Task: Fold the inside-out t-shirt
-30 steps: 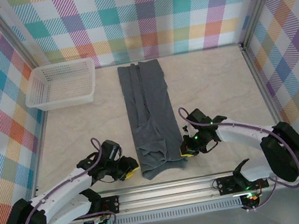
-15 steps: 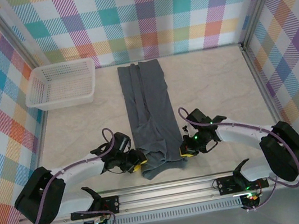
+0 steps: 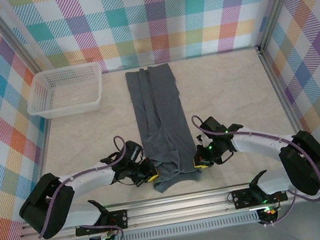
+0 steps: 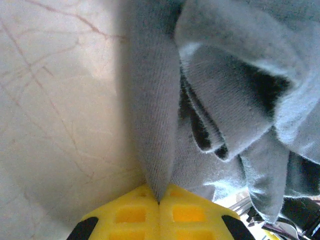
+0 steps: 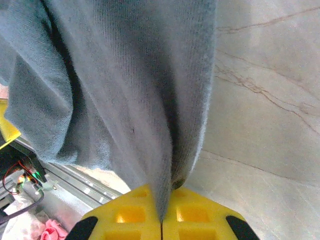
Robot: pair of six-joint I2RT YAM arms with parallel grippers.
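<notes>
Workpiece: dark slate-grey short-sleeved t-shirt [image 3: 158, 114] of soft plain fabric, laid as a long narrow strip down the ctr of the pale marbled counter [image 3: 228, 91]. Far end is near the back wall, near end just ahead of the arm bases. White plastic mesh basket [image 3: 67, 89] sits well apart at far left, not involved. Left pincer [image 3: 149, 175]: yellow pads [image 4: 132, 216] pressed together, pinching a ridge of cloth at the near-left corner of the strip. Right pincer [image 3: 198, 162]: likewise pressed together, pinching the cloth edge at the near-right corner; the wrist view shows fabric running straight out from between the pads. Handling (est.): light, limp, no stiffness, so it will sag betw. the two hold pts and bunch if they close in. Knit surface looks grippy, not slippery. Not fragile, but will stretch if pulled hard. Several loose layers show beside the left pinch, so that grip may not incl. all plies; lower plies could trail. Hold pts: the two near corners, as now held, suit carrying the near end over toward the far end. Keep both pincers level, spaced at strip width, w/ light tension only.
</notes>
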